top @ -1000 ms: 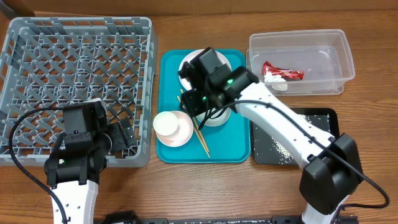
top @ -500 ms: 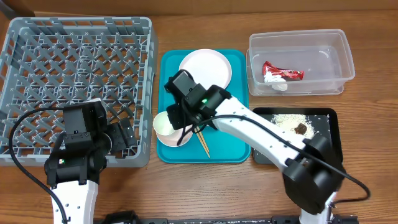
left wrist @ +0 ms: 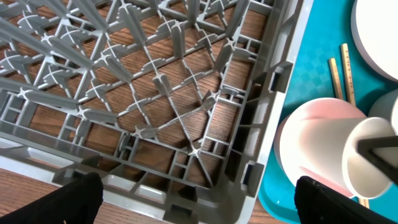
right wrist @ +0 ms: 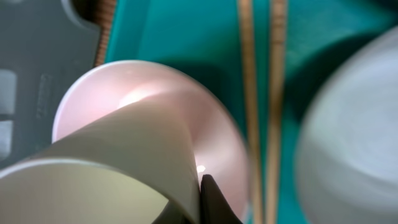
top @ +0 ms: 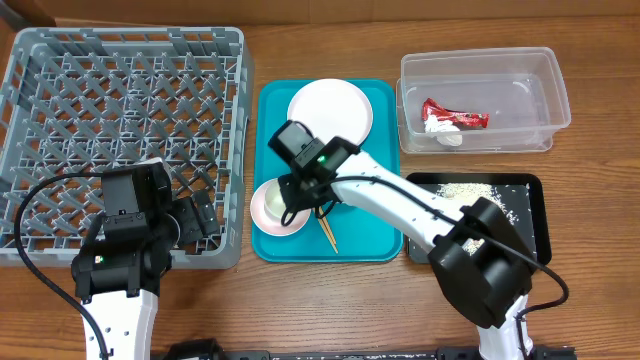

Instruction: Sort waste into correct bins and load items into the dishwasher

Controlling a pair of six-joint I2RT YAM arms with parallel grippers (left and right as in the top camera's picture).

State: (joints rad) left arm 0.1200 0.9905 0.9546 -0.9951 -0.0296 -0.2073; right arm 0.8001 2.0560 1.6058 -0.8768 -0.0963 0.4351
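Observation:
My right gripper [top: 297,188] is shut on the rim of the small white cup [right wrist: 106,168], which tilts over the pale pink bowl [top: 268,208] on the teal tray. The cup also shows in the left wrist view [left wrist: 367,158] beside the bowl [left wrist: 311,140]. The chopsticks [top: 326,230] lie next to the bowl, and the white plate [top: 331,107] sits behind. The white bowl is hidden under the arm. My left gripper [top: 195,215] is open and empty over the near right corner of the grey dish rack [top: 120,90]. The red-and-white wrapper [top: 455,118] lies in the clear tub [top: 545,70]. Rice [top: 465,188] lies in the black tray [top: 535,235].
The teal tray [top: 380,235] sits between the rack and the two bins. The right arm stretches over the tray's right half and the black tray's left end. The rack's low wall [left wrist: 261,124] stands close beside the teal tray's edge.
The right gripper moved from the plate area toward the front left, came down on the white cup in the pink bowl and shut on it. The cup now tilts. The left arm has not moved.

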